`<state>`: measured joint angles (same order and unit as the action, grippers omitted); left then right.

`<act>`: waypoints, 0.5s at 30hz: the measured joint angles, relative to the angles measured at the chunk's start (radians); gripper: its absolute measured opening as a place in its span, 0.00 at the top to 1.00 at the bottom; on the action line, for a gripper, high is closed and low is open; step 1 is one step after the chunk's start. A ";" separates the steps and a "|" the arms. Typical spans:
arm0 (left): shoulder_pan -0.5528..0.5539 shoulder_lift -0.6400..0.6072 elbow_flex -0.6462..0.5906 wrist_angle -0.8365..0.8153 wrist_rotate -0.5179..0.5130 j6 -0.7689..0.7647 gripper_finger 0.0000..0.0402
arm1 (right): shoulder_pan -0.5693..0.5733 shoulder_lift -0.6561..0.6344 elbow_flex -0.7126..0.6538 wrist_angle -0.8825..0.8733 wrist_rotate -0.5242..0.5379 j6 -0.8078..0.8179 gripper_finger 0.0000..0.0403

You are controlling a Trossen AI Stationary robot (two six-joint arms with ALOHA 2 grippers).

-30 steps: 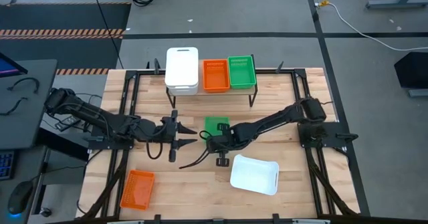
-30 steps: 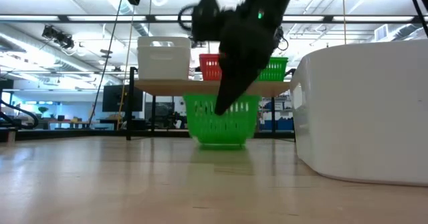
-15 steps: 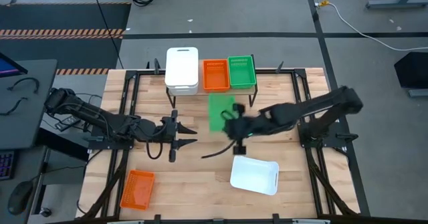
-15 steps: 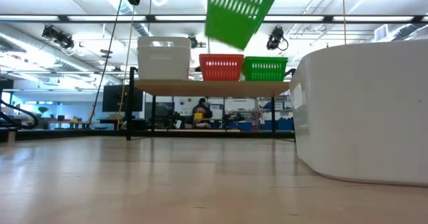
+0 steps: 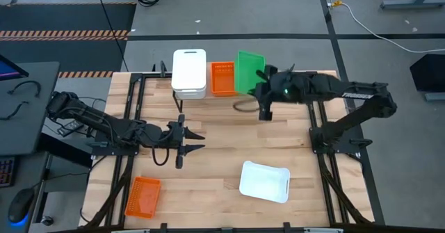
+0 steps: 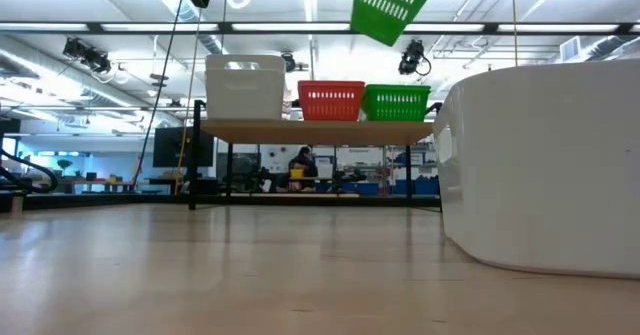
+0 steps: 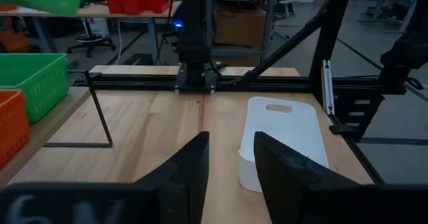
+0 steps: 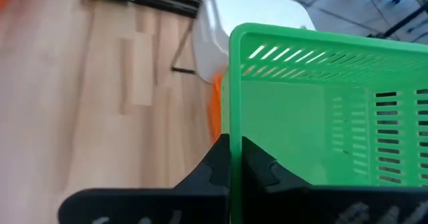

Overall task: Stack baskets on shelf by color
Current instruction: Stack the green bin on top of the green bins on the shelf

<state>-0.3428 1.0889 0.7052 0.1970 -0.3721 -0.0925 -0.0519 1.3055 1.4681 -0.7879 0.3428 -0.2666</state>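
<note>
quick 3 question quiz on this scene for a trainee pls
1. True or false: the right end effector is shut on a green basket in the air above the shelf.
2. Which basket lies alone on the table near the left arm's side? A white, B orange, C green.
3. Fill in: the left end effector hovers over the table, holding ____.

Key
1. True.
2. B, the orange basket.
3. Nothing.
</note>
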 joint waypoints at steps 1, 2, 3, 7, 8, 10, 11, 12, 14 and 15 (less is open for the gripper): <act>0.000 0.000 0.000 0.000 0.000 0.000 0.69 | -0.028 0.001 0.000 -0.005 -0.025 -0.015 0.98; 0.000 0.000 0.000 0.000 0.000 0.000 0.69 | -0.052 0.005 0.000 -0.019 -0.050 -0.032 0.98; 0.000 0.000 0.000 0.000 0.000 0.000 0.69 | -0.074 0.014 0.000 -0.034 -0.071 -0.049 0.98; 0.000 0.000 0.000 -0.002 0.000 0.000 0.69 | -0.145 0.043 0.000 -0.108 -0.080 -0.131 0.98; 0.000 0.000 0.000 -0.007 0.000 0.000 0.69 | -0.165 0.050 0.000 -0.120 -0.082 -0.153 0.98; 0.000 0.000 0.000 -0.010 0.000 0.000 0.69 | -0.200 0.057 0.000 -0.132 -0.089 -0.186 0.98; 0.000 0.000 0.000 -0.011 0.000 0.000 0.69 | -0.216 0.063 0.000 -0.129 -0.104 -0.203 0.98; 0.000 0.000 0.000 -0.014 0.000 0.000 0.69 | -0.232 0.066 0.000 -0.126 -0.125 -0.214 0.98; 0.000 0.004 0.000 -0.014 0.000 0.000 0.69 | -0.264 0.072 0.000 -0.125 -0.179 -0.231 0.98; 0.000 0.005 0.000 -0.016 0.000 0.001 0.69 | -0.277 0.076 0.000 -0.119 -0.203 -0.234 0.98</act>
<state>-0.3428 1.0935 0.7052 0.1805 -0.3721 -0.0917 -0.3289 1.3819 1.4681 -0.9069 0.1402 -0.5004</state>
